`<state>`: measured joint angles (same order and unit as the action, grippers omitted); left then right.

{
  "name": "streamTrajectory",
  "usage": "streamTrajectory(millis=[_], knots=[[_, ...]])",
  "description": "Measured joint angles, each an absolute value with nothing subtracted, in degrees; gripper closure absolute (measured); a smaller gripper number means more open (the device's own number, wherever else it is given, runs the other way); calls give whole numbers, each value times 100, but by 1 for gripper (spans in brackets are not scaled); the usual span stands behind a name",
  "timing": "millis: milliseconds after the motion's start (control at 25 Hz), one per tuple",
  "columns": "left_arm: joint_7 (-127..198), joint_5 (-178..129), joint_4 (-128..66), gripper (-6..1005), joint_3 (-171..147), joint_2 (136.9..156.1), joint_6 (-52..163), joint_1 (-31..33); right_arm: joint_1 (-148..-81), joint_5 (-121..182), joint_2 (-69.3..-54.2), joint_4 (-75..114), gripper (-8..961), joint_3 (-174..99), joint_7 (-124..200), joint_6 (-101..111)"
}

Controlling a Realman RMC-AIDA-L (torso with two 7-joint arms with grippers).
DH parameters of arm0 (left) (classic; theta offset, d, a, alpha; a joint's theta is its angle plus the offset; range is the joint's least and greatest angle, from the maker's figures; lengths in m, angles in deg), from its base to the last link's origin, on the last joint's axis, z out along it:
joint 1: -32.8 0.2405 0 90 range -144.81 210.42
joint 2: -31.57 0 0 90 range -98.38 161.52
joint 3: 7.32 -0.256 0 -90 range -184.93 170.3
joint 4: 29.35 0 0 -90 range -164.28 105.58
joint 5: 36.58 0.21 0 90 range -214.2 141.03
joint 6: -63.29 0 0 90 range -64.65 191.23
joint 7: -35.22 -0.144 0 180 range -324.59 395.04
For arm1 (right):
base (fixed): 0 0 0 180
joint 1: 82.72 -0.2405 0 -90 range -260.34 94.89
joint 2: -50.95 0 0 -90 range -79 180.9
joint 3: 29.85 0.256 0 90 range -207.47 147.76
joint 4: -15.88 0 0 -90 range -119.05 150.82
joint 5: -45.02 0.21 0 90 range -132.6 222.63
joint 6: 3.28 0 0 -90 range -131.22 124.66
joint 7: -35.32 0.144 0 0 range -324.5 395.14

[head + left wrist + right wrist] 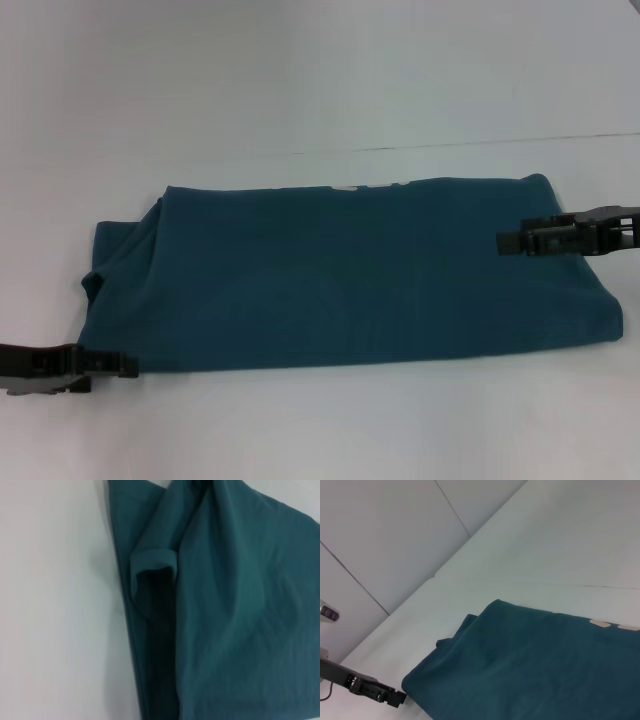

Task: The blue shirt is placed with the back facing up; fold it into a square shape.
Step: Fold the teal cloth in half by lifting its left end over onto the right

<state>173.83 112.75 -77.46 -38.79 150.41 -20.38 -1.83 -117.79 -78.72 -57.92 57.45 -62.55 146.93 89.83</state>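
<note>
Left gripper (128, 367) at near-left corner of the blue shirt (350, 280), right gripper (505, 241) over its right end; can't tell either's fingers. Shirt lies folded lengthwise on the white table (320, 430). Soft, light, limp cloth; best grabbed at end corners, layers may slip

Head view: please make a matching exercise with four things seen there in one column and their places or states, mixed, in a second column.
Things:
1. dark teal-blue cotton shirt
2. left gripper
3. right gripper
4. white table surface

Places or states:
A. over the shirt's right end, near the far edge
B. folded into a long band, lying flat
C. at the shirt's near left corner
D. bare beyond the shirt's far edge

Pairs: 1-B, 2-C, 3-A, 4-D
</note>
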Motion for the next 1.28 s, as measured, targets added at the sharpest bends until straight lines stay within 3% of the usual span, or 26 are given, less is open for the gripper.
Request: streamTrajectory(millis=[1280], knots=[[17453, 11353, -7646, 155, -3886, 15005, -1908, -256, -11778, -7863, -5851, 5821, 40, -6249, 14147, 9229]])
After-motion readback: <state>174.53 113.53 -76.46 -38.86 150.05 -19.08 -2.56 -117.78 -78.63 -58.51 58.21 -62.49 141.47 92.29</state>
